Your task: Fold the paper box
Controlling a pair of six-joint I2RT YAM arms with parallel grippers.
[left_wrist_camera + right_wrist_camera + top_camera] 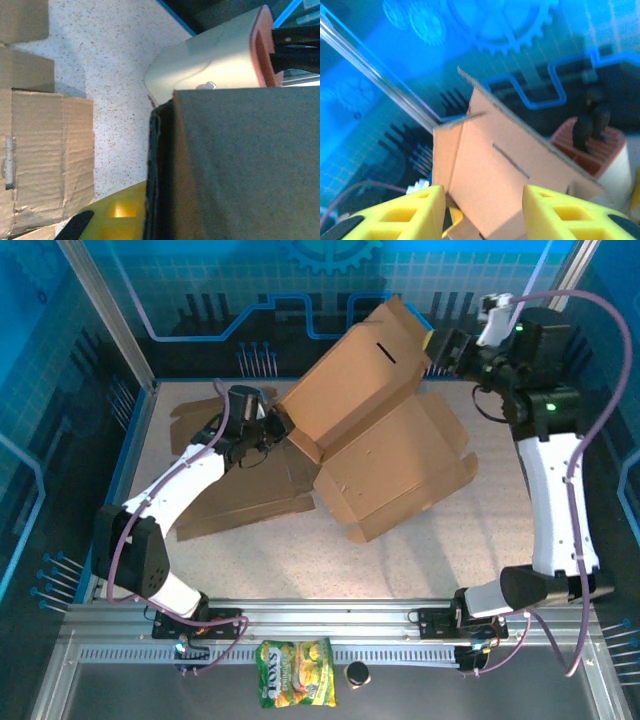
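The paper box is brown cardboard, lying open mid-table with one big slotted panel tilted up toward the back. My left gripper is shut on the box's left wall. In the left wrist view that wall stands dark and close beside one yellow finger. My right gripper hovers at the raised panel's top right corner. It is open, and its yellow fingers stand wide apart with the slotted panel in the gap, touching neither.
Flat cardboard sheets lie on the speckled table under my left arm. A white holder with an orange top stands behind the box. A snack bag and a small black cap sit on the grey surface in front of the near rail.
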